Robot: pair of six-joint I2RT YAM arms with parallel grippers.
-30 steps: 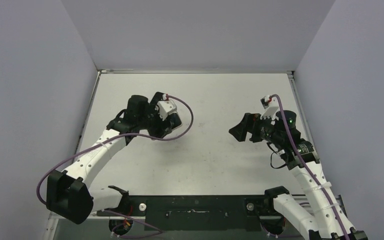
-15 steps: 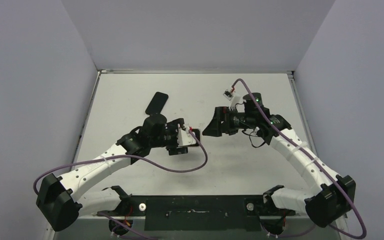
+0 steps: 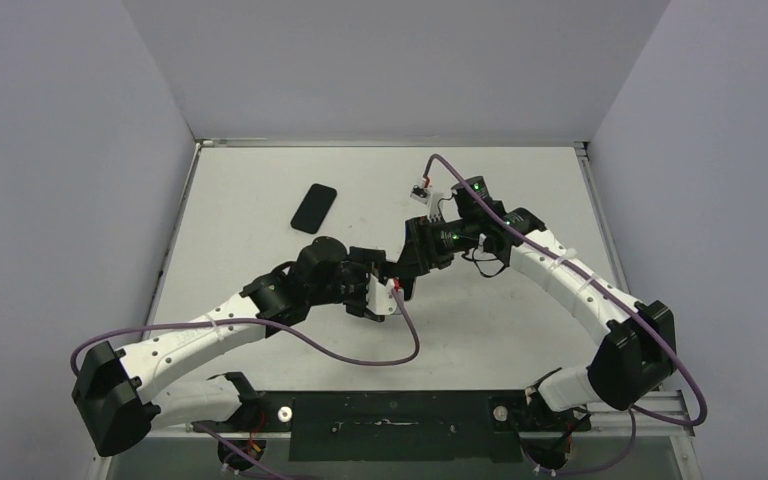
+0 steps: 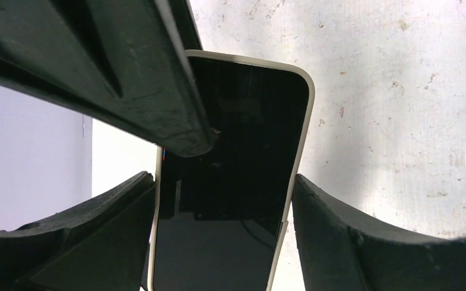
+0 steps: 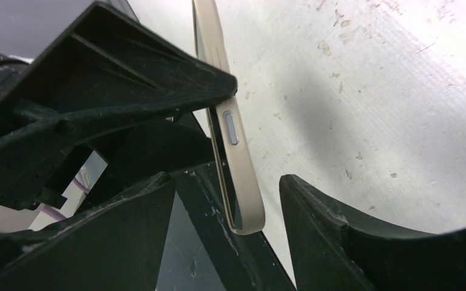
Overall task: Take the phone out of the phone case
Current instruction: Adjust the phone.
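You are clamping the phone [image 4: 249, 121] by its long edges in the left pincer [image 4: 222, 179], over the middle of the surface [image 4: 400, 91]; the right pincer [image 5: 227, 182] is straddling it, spread. Likely stiff, slick, breakable: be taking the rim.

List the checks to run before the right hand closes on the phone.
1. Left hand gripping the phone: ok, it presses on both long edges.
2. Phone lined up inside the right hand: ok, its beige case edge sits in the gap.
3. Right hand open: ok, space shows on both sides of the phone.
4. Right hand clear of the screen: cannot tell; in the left wrist view one of its fingers overlaps the phone's top corner.
5. Case off: no, the phone still sits in its light beige case.
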